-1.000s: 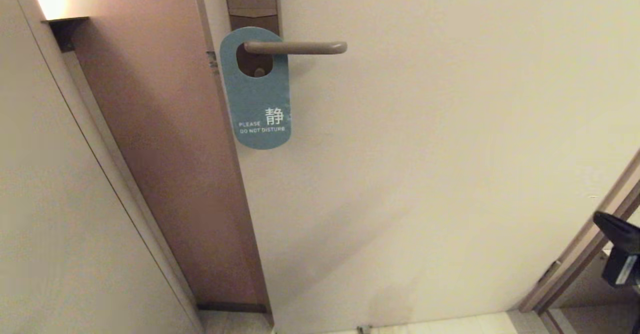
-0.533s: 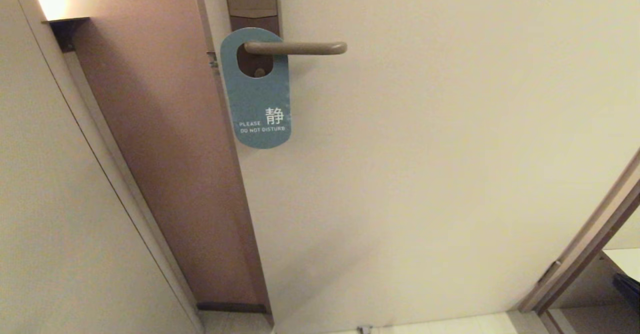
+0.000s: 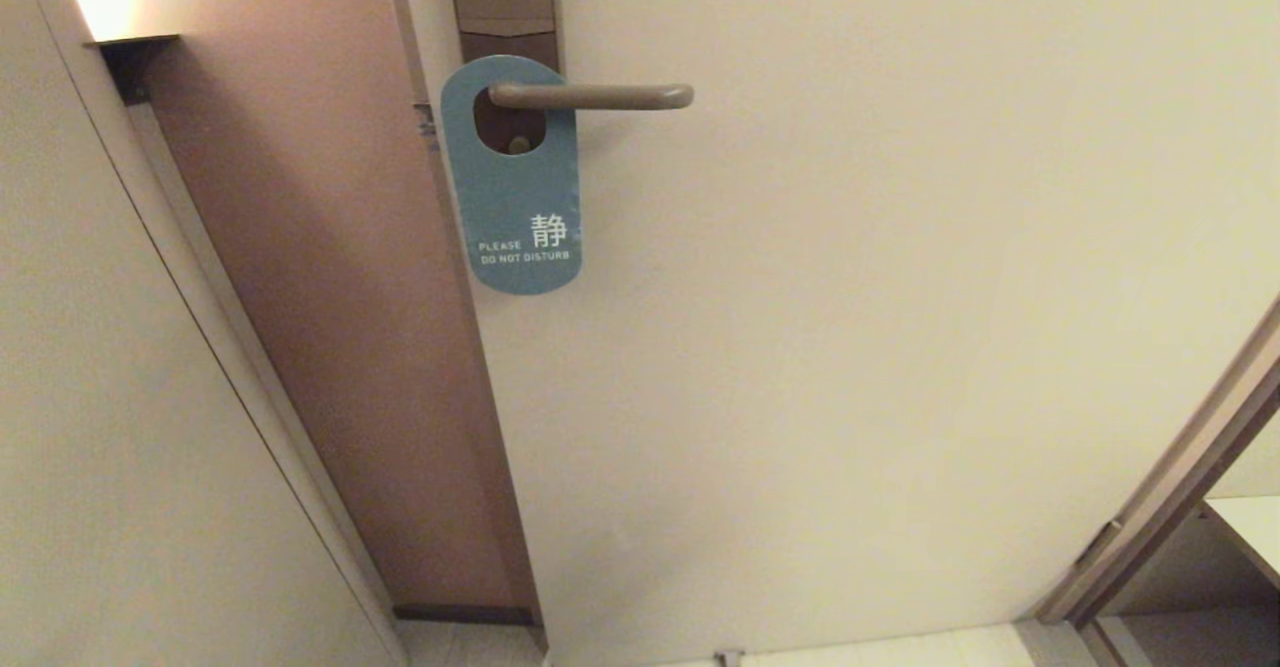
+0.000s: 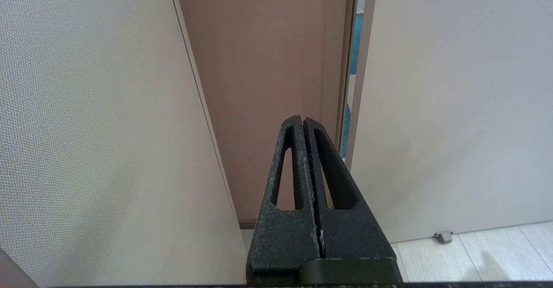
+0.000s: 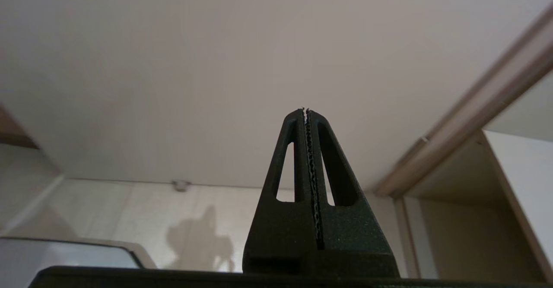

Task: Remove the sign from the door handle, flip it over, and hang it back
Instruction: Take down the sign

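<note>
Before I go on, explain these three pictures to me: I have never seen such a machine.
This is a robot with two arms, each ending in a two-finger gripper. One picture comes from a camera on its head, facing a door; neither arm shows there. A blue sign reading "PLEASE DO NOT DISTURB" hangs on the door handle. The other two pictures come from cameras on the wrists. The left gripper and the right gripper are both shut and hold nothing, up in the air in front of the door.
</note>
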Robot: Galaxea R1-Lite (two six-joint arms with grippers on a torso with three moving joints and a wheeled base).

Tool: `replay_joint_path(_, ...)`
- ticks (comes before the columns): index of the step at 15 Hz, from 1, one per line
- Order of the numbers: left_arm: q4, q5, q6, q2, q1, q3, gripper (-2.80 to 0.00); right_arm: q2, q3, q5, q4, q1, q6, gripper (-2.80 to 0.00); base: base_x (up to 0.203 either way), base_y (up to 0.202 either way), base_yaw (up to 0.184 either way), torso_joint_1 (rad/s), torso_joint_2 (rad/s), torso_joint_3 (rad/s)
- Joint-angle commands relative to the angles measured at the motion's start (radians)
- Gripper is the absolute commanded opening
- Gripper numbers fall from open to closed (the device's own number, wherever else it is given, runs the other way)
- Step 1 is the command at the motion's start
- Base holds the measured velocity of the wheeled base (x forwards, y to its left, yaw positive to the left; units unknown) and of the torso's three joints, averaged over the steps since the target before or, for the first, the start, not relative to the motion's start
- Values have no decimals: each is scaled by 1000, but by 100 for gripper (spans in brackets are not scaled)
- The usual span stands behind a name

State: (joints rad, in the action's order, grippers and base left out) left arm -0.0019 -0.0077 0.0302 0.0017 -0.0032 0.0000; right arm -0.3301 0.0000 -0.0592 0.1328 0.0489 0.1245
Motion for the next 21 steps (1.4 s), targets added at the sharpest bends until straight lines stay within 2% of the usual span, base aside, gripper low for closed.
replay_joint_path(1,0,0,0,1,0,0,-280,120,0,25,-37,-9,2,-280,0,0,0,0,0,0)
replay_joint_path(4,-1,0,0,1,0,0,-280,246,0,73,-111,-39,2,-280,0,0,0,0,0,0)
replay_joint_path(7,0,0,0,1,0,0,-280,330,0,81,-135,-46,-22,-280,0,0,0,0,0,0)
replay_joint_path(9,0,0,0,1,0,0,-280,330,0,79,-136,-46,-45,-280,0,0,0,0,0,0)
replay_joint_path(21,0,0,0,1,0,0,-280,330,0,79,-136,-46,-48,-280,0,0,0,0,0,0)
